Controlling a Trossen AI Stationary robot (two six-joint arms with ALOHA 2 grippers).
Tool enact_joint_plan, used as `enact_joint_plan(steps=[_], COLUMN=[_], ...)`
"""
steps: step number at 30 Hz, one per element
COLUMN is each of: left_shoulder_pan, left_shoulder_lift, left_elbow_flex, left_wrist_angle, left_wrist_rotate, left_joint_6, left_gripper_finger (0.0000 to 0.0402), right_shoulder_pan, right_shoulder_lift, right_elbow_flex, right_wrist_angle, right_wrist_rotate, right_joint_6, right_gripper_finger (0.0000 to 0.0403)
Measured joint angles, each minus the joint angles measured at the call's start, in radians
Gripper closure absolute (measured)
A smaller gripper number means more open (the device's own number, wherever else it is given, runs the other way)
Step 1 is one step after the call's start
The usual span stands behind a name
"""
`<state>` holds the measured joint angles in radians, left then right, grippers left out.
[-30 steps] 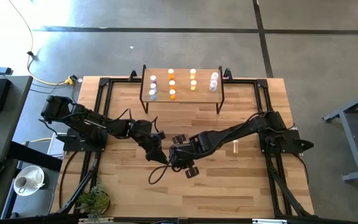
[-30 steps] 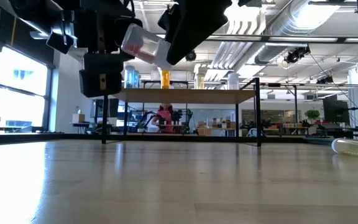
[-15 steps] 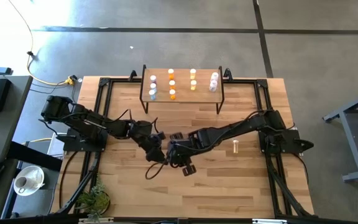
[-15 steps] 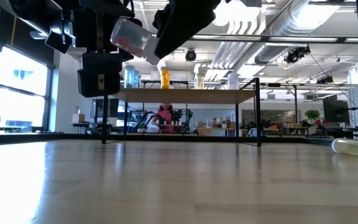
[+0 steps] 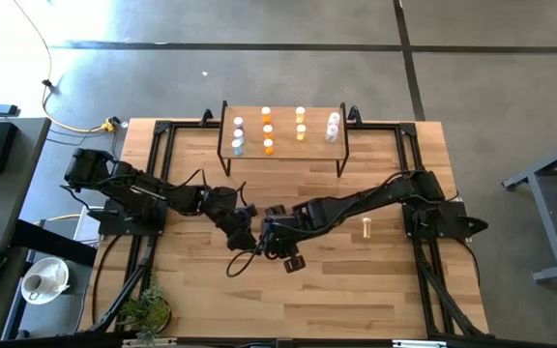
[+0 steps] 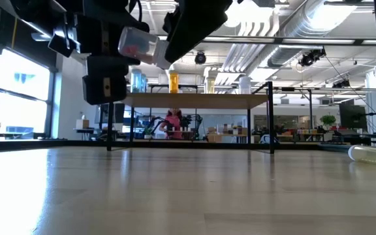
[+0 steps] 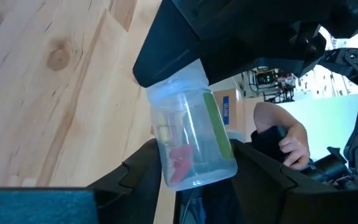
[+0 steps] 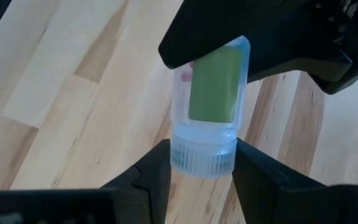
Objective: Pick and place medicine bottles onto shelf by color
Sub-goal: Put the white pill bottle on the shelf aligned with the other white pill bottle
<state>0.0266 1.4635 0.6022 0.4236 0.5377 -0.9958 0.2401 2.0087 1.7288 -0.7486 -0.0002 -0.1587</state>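
Since a second ago the clear bottle has slid over toward the left arm and tipped closer to level, and the left gripper has narrowed its fingers around it. So right now that bottle, see-through with a green label and something pinkish-red inside, hangs in the air above the middle of the counter, between both arms. The right gripper is pinching it at the ribbed cap end, which you can see clearly in the right wrist view. In the left wrist view the left fingers sit on either side of the bottle's base end, though I can't tell if they're pressing on it or only just beside it. The two grippers are basically nose to nose. Further out, one more bottle lies on its side on the counter near the right arm's base, well apart from the action. At the far edge stands the shelf with the sorted bottles on top: pale ones at its left end, orange, then yellow, and pinkish-white at its right end.
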Motion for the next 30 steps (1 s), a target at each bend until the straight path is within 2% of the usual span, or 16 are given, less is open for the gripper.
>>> enact_joint_plan(steps=[7,15,20,24,30], left_shoulder_pan=[0.0,0.003,0.007,0.006,0.007], left_shoulder_lift=[0.0,-0.003,-0.001,-0.001,-0.001], left_elbow_flex=[0.0,0.003,0.001,0.001,0.001], left_wrist_angle=[-0.002,0.006,0.006,0.019,0.025], left_wrist_rotate=[-0.004,-0.042,-0.058,-0.063,-0.141], left_joint_6=[0.066,0.202,0.264,0.295,0.378], left_gripper_finger=[0.0241,0.0241,0.0241,0.0241,0.0241], right_shoulder_pan=[0.001,0.0,0.001,-0.005,-0.014], right_shoulder_lift=[-0.001,0.002,0.0,0.0,-0.003], right_elbow_flex=[0.006,0.142,0.156,0.156,0.205], right_wrist_angle=[-0.012,-0.195,-0.196,-0.199,-0.253], right_wrist_rotate=[0.0,0.002,0.05,0.044,0.05], right_joint_6=[0.048,0.106,0.11,0.153,0.159], right_gripper_finger=[0.0269,0.0245,0.0239,0.0238,0.0238])
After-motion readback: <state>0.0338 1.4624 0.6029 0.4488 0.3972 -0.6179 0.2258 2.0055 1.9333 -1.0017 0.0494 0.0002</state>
